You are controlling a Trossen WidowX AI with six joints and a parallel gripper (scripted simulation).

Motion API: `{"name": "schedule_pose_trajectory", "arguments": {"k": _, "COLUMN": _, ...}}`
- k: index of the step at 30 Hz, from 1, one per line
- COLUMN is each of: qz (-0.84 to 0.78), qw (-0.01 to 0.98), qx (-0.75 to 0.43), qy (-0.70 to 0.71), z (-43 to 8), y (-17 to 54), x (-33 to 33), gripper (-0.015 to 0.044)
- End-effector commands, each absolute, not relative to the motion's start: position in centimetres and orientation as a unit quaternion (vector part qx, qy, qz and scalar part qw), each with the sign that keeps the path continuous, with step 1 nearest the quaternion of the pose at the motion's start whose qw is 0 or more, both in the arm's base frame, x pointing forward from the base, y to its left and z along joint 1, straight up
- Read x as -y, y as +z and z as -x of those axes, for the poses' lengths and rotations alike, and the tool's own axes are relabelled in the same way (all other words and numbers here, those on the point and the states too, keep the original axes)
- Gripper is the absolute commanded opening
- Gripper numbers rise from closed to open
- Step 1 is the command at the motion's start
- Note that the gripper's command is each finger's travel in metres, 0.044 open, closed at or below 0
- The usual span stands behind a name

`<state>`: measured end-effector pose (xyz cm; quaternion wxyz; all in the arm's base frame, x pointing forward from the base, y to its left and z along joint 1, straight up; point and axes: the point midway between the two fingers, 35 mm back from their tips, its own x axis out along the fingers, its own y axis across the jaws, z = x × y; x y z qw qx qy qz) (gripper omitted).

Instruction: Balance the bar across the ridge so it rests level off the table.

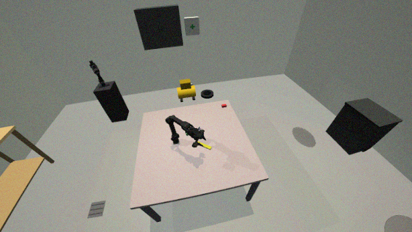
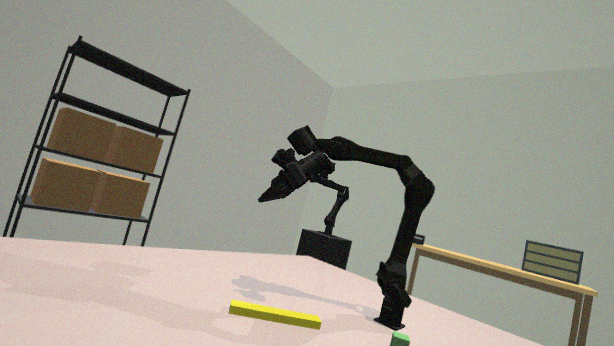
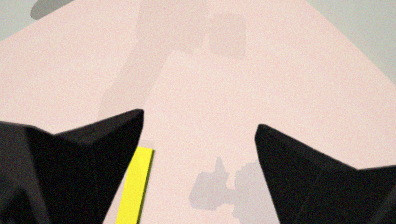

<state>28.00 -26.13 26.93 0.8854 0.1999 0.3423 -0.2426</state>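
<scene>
A yellow bar lies flat on the pinkish table. In the wrist view its near part runs out of the frame and the left finger covers part of its edge. My gripper is open, with nothing between the fingers. It hangs well above the table, tipped downward, with the bar low and to the left in the wrist view. A small grey piece, probably the ridge, shows just behind the gripper in the top view, mostly hidden by the arm.
A green block sits near the arm's base; the arm mostly hides it in the top view. A small red block lies near the table's far right corner. Shelving, a workbench and a second arm on a pedestal stand away from the table.
</scene>
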Motion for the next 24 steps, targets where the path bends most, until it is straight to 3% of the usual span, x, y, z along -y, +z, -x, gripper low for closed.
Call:
{"name": "schedule_pose_trajectory", "arguments": {"k": 1, "qz": -0.228, "qw": 0.862, "qx": -0.388, "qy": -0.234, "z": -29.0, "y": 24.2, "x": 24.2, "gripper": 0.0315}}
{"name": "schedule_pose_trajectory", "arguments": {"k": 24, "qz": -0.258, "qw": 0.72, "qx": -0.603, "qy": -0.228, "z": -29.7, "y": 13.9, "x": 13.7, "gripper": 0.0315}}
